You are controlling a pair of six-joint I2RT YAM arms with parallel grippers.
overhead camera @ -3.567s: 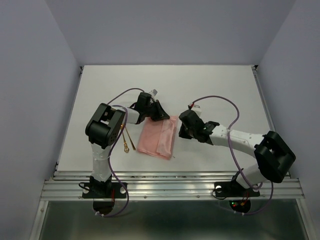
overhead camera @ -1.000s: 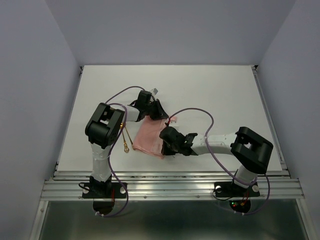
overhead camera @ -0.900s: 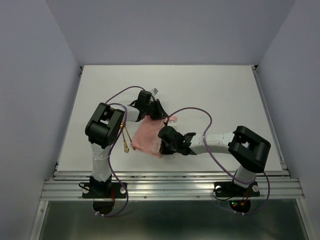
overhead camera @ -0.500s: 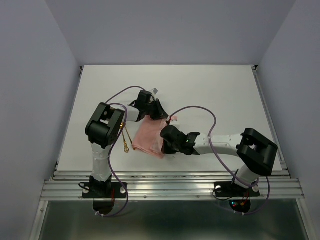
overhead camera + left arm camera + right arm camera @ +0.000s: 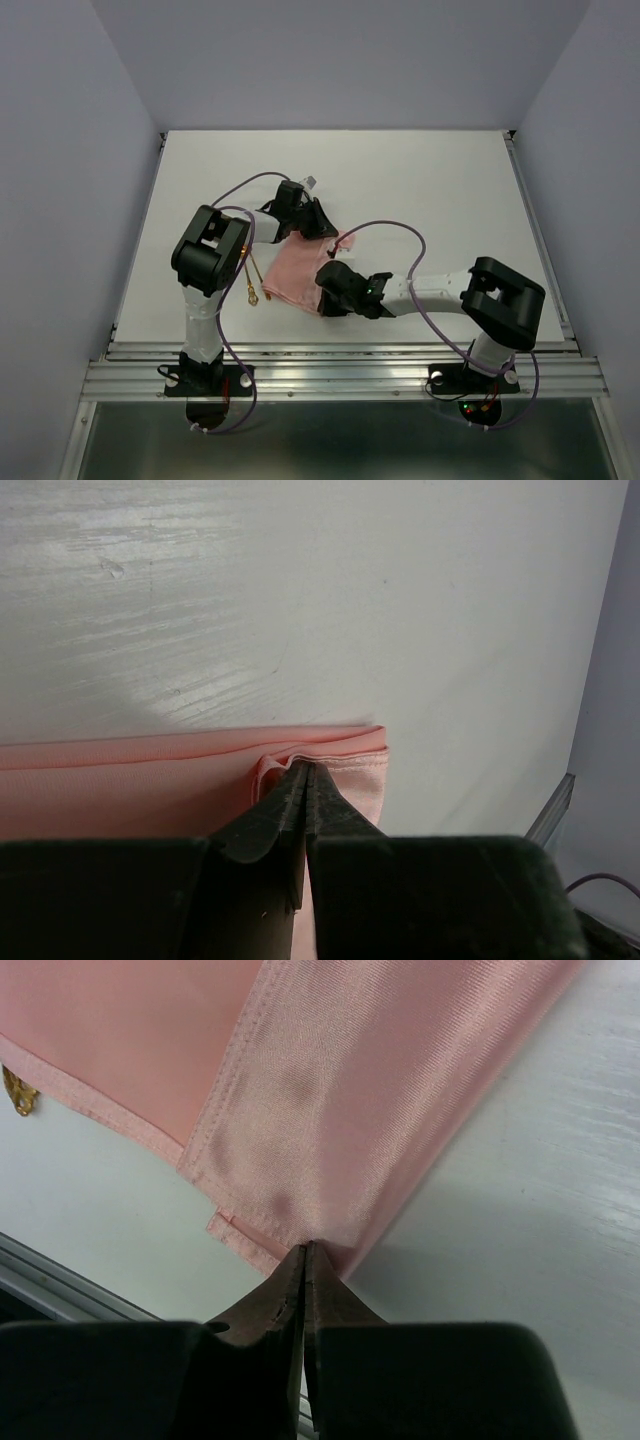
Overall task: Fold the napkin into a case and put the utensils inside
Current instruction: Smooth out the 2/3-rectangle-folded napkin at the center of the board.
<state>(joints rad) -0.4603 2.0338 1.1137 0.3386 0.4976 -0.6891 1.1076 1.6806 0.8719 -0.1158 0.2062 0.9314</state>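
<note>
The thin salmon-pink cloth napkin [image 5: 293,272] is pinched, far-edge end by the left gripper [image 5: 303,771], near-edge end seemingly by the right gripper [image 5: 305,1251].

White table [image 5: 420,180] is filling the middle of the top view. Pale lavender walls [image 5: 340,60] are enclosing it at 9, 12 and 3 o'clock. Ribbed aluminium rail [image 5: 340,372] is running along its 6 o'clock edge, with a glossy grey panel [image 5: 340,440] showing beyond the rail.
</note>
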